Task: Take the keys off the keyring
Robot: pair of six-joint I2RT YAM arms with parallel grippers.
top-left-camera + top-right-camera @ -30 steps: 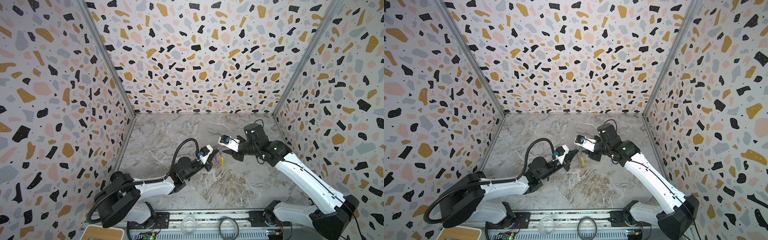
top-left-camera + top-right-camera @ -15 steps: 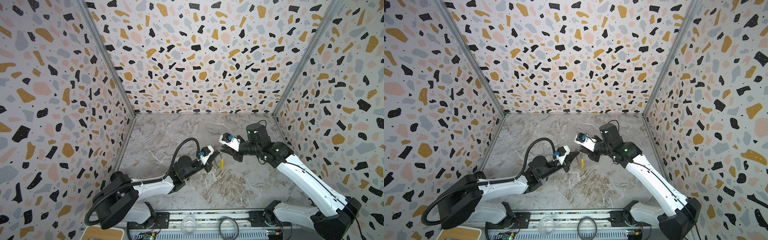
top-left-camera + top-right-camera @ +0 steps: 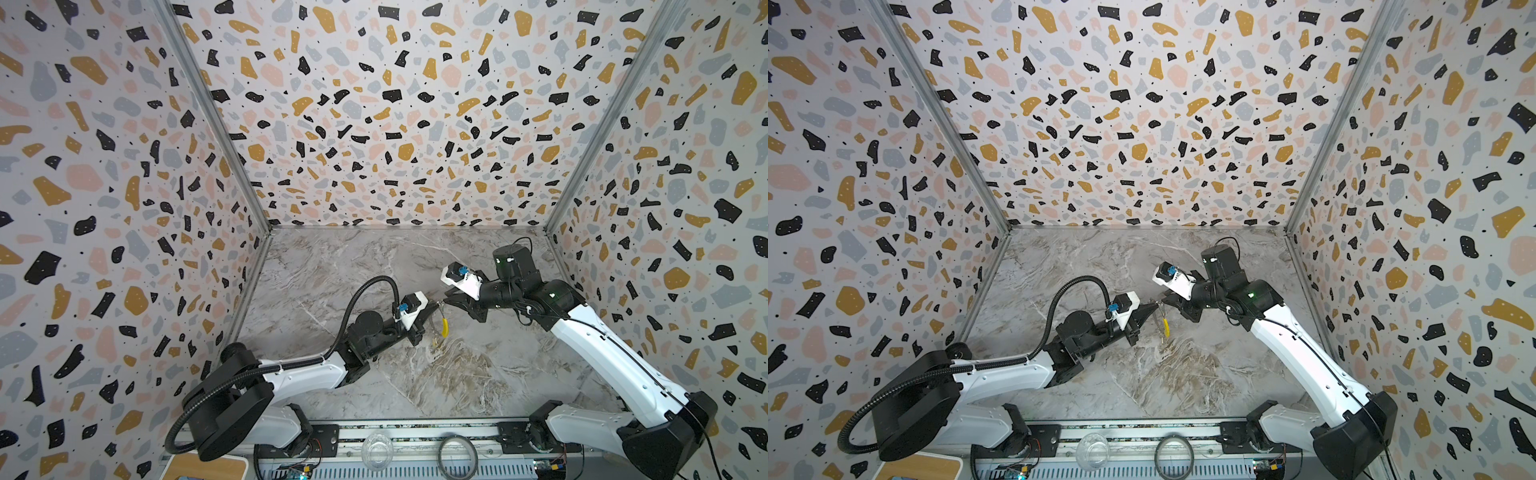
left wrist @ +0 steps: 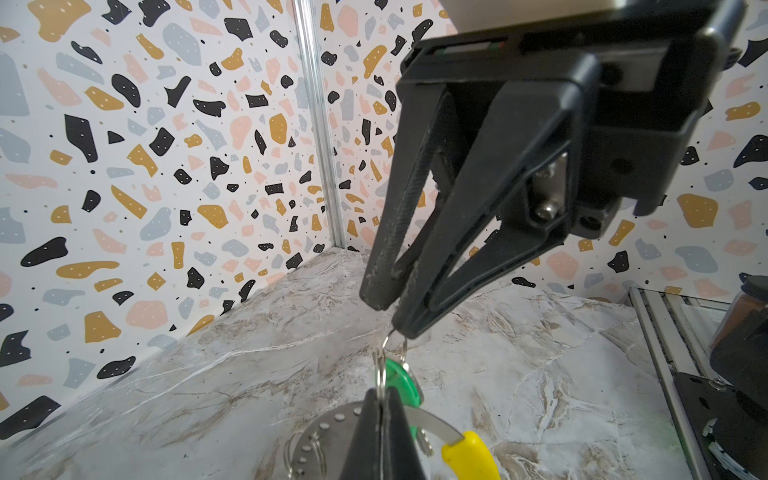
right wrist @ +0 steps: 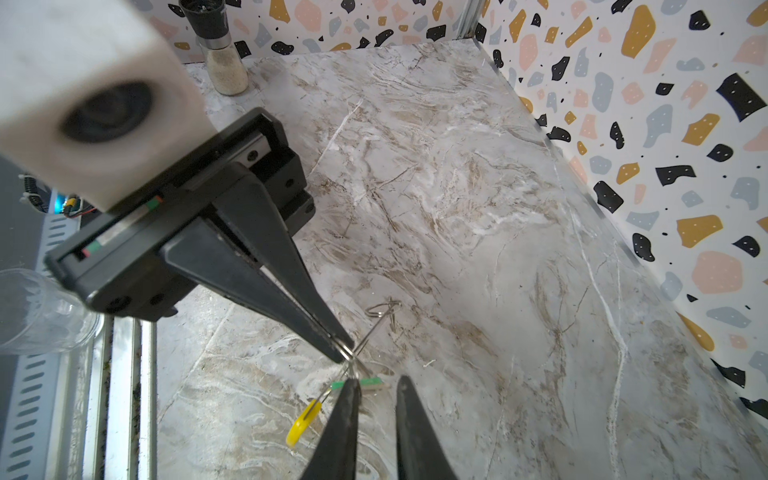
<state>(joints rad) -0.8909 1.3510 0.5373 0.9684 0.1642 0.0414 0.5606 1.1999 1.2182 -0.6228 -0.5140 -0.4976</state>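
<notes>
above the tabletop (image 3: 374, 270) centre: keyring (image 4: 430, 419), yellow sleeve (image 3: 444, 327) toward 6 o'clock, pinched in closed left gripper (image 3: 437, 306) jaws; right gripper (image 3: 447, 301), at 3 o'clock, jaws narrowly apart at green-tagged key (image 4: 398, 379); grip unclear.

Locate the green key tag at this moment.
Above the table mid-scene in the left wrist view, the green tag hangs right at the tips of the left pincer, which is shut on the keyring, with the right pincer just beyond it.

Terrazzo walls (image 3: 374, 124), marble floor (image 3: 332, 270)
</notes>
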